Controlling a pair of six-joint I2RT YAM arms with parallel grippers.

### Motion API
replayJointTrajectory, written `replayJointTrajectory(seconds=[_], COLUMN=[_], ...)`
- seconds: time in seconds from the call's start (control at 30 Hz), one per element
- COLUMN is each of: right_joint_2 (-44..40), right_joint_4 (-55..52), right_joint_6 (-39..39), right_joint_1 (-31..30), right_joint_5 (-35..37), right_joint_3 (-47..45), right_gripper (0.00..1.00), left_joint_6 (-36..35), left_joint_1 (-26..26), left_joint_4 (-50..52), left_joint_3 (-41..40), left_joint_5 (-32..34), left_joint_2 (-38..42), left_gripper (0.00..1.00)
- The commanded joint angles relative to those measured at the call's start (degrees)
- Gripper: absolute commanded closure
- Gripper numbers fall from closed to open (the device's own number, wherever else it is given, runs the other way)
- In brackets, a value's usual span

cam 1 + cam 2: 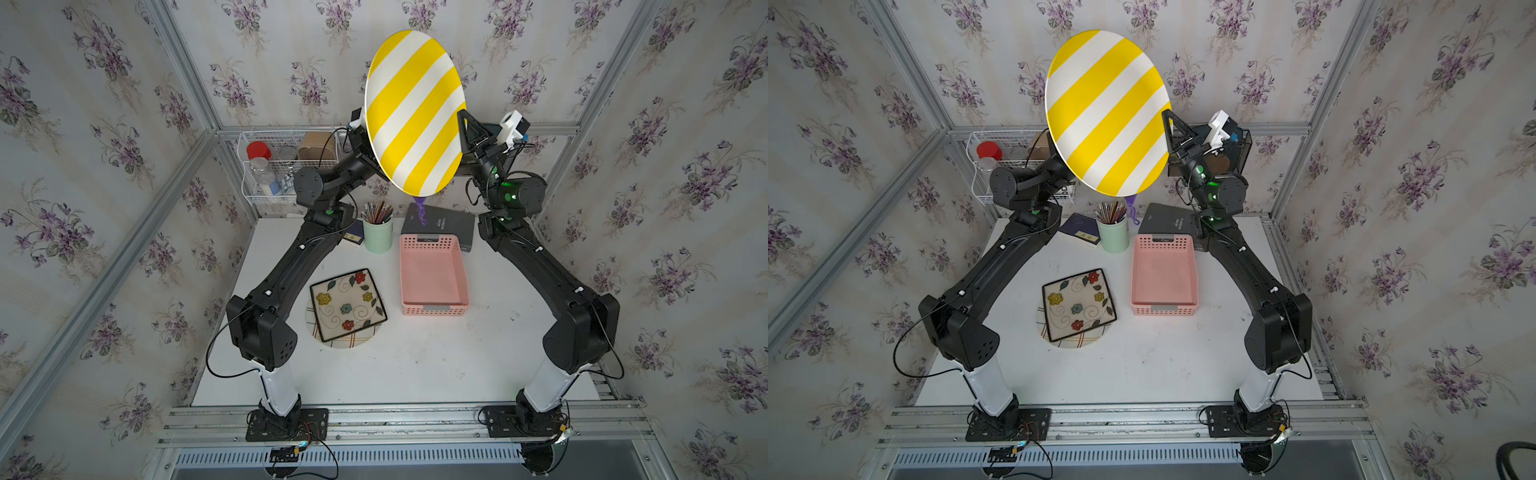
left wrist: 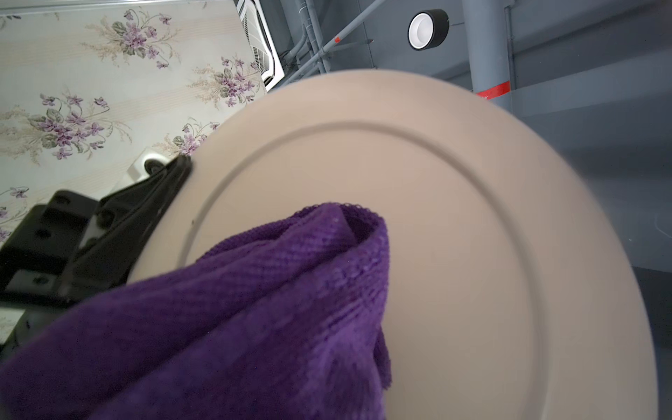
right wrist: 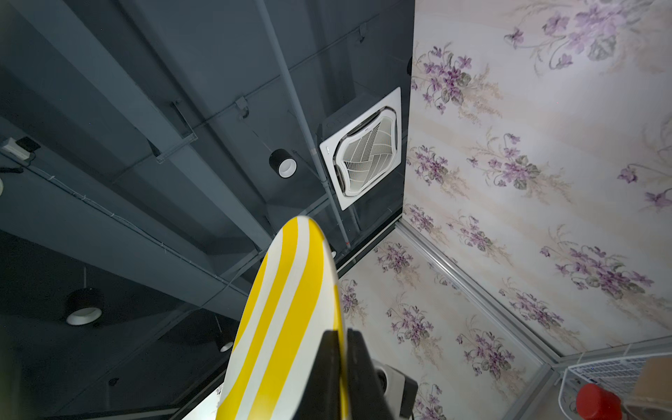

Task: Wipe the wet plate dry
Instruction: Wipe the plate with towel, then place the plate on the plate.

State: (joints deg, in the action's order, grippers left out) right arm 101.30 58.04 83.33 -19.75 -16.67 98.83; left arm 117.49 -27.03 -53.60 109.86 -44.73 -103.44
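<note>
Plate [image 1: 413, 112] aloft, rim clamped in R hand [image 3: 342, 345], L hand [image 1: 360, 141] pinching cloth [image 2: 254, 309] on its back.

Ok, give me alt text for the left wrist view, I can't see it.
A purple cloth lies bunched against the plain beige back of the plate. The right gripper clamps the plate's rim; floral wallpaper and a grey ceiling show behind.

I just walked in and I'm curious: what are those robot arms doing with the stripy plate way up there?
The right gripper is holding the yellow striped plate up in the air by its rim. The left gripper is hidden behind the plate and holds a purple cloth against the plate's plain back, apparently to wipe it dry.
</note>
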Motion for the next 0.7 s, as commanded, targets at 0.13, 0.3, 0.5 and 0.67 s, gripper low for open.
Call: replayJointTrajectory(seconds=[0.13,0.3,0.5,0.67], right_joint_2=[-6.4,-15.0,-23.6,-23.0], right_joint_4=[-10.1,-18.0,-36.3,-40.7], right_joint_6=[-4.9,-12.2,-28.8,-34.6], right_joint_1=[5.9,6.4,-0.2,-9.5], right_joint_5=[5.4,3.2,4.3,6.8], right_joint_3=[-9.2,-21.7,-33.8,-40.3], right_gripper=[1.00,1.00,1.00,1.00], left_joint_6=[0.5,-12.5,-62.9,-77.8], left_joint_1=[10.1,23.8,26.7,26.6], left_joint_4=[-6.2,11.9,84.7,105.1], left_joint_3=[-13.2,-19.8,-14.7,-17.1], left_joint_5=[-10.4,-18.0,-4.2,15.6], left_joint_2=[13.3,23.9,31.6,32.6], left_gripper=[1.00,1.00,1.00,1.00])
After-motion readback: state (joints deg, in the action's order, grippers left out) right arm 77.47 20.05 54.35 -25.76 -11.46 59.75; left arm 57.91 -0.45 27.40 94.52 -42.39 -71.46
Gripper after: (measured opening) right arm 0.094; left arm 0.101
